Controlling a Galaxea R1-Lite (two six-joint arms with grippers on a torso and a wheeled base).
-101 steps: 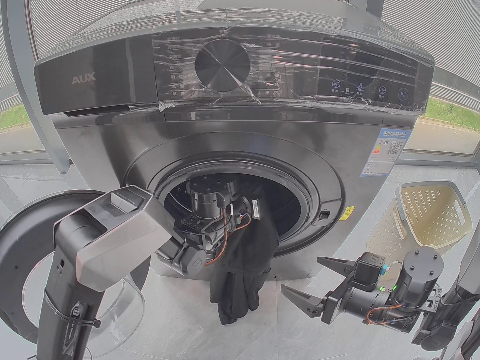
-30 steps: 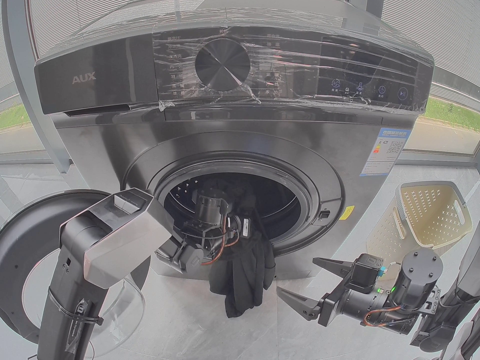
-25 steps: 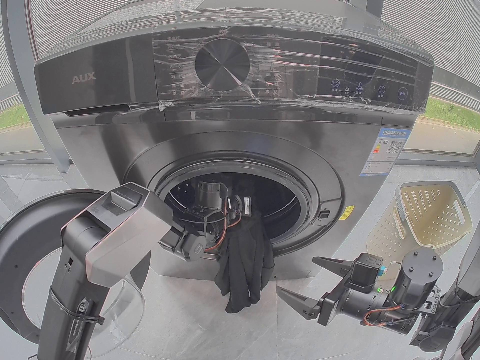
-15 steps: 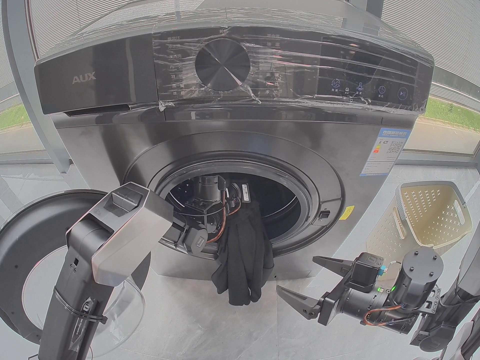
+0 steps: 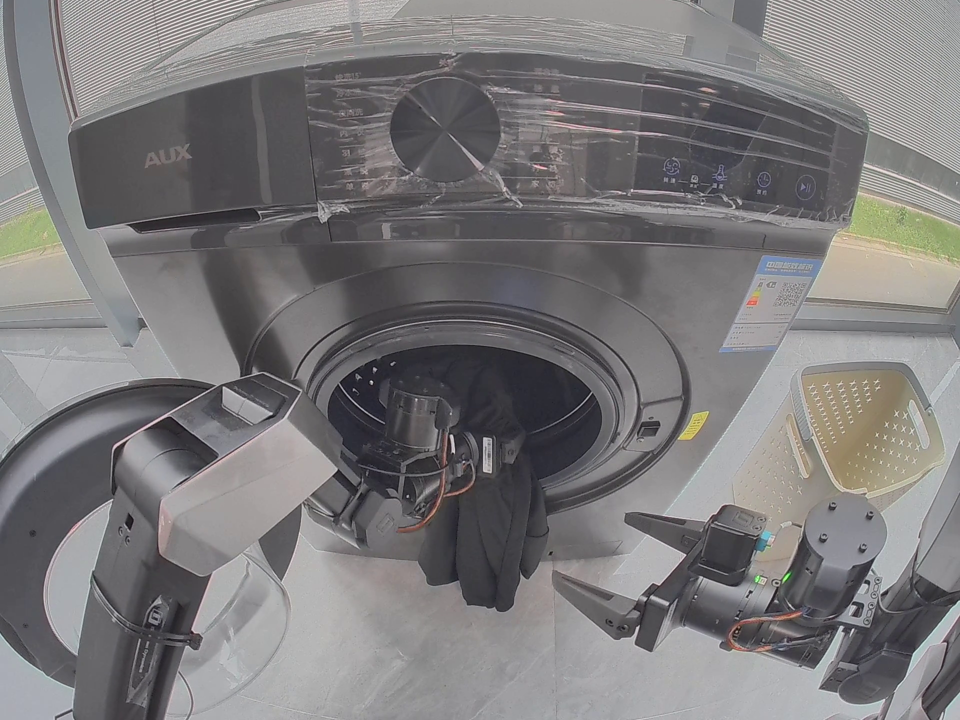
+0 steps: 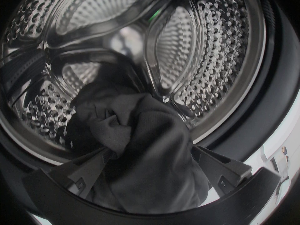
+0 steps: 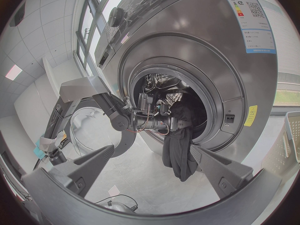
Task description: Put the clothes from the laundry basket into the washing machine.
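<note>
A black garment (image 5: 495, 542) hangs over the lower lip of the washing machine (image 5: 470, 252) opening, its top bunched inside the drum (image 6: 193, 63) and its tail dangling down the front. My left gripper (image 5: 497, 444) is at the mouth of the drum. In the left wrist view its fingers (image 6: 84, 172) stand wide apart, and the black garment (image 6: 150, 160) is heaped between them. My right gripper (image 5: 593, 553) hovers open and holds nothing, low in front of the machine to the right. The cream laundry basket (image 5: 870, 432) leans by the machine's right side, and I see nothing in it.
The round machine door (image 5: 60, 472) is swung fully open at the left, close beside my left arm. Grey tiled floor (image 5: 400, 652) lies in front of the machine. From the right wrist view the garment (image 7: 178, 153) hangs between the left arm and the opening's rim (image 7: 215, 110).
The left arm raised the garment toward the opening, then dropped back lower. More cloth now sits inside the drum and the hanging tail is shorter. The right arm hardly moved.
</note>
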